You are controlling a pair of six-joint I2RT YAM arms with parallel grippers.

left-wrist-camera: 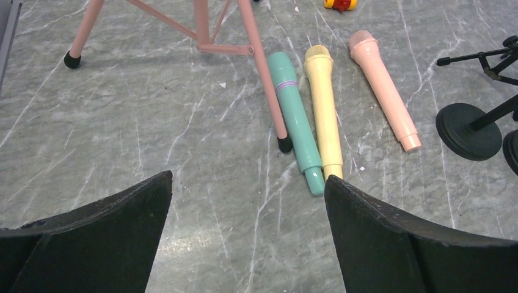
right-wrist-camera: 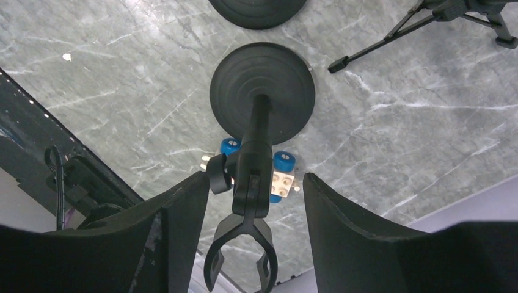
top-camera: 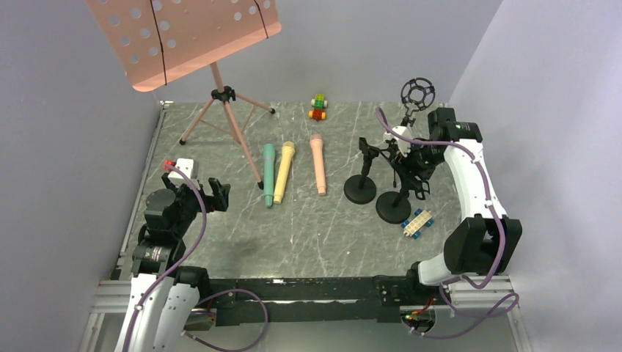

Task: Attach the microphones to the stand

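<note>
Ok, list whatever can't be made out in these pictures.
- Right wrist view: the toy car is mostly hidden behind the microphone stand.
- Right wrist view: whether the right gripper touches that stand's side knob; the two overlap.
- Left wrist view: whether the music stand leg touches the teal microphone beside it.
- Top view: the music stand desk is cut off by the top edge.

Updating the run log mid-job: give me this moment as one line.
left claw: open, empty | right claw: open, straddling mic stand | teal microphone, yellow microphone, pink microphone: lying on table, unattached
</note>
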